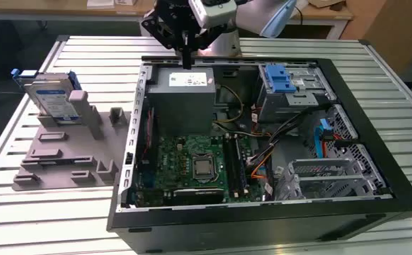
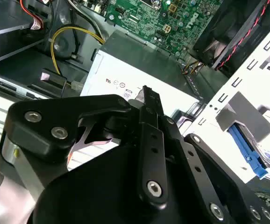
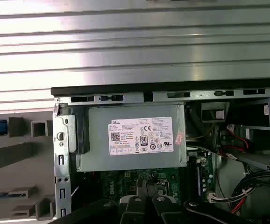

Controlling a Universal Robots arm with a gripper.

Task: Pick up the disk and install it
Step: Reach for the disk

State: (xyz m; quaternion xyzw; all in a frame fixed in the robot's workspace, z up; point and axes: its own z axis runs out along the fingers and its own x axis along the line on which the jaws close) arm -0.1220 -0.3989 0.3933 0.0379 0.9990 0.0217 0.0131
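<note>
The disk (image 1: 54, 99), silver with a blue-and-white label and a blue frame, stands upright in a slot of the grey holder (image 1: 64, 154) at the exterior view's left, outside the computer case. My gripper (image 1: 186, 62) hangs over the far edge of the open case, above the grey power supply box (image 1: 185, 98), well to the right of the disk. Its fingers are shut with nothing between them; the second wrist view shows the gripper (image 2: 146, 93) (image 3: 146, 185) over the box's white sticker (image 3: 140, 136).
The open black case (image 1: 376, 175) holds a green motherboard (image 1: 191, 164), cables and a silver drive cage with a blue latch (image 1: 285, 81) at the far right. The case and holder rest on a slatted metal table (image 1: 22, 207).
</note>
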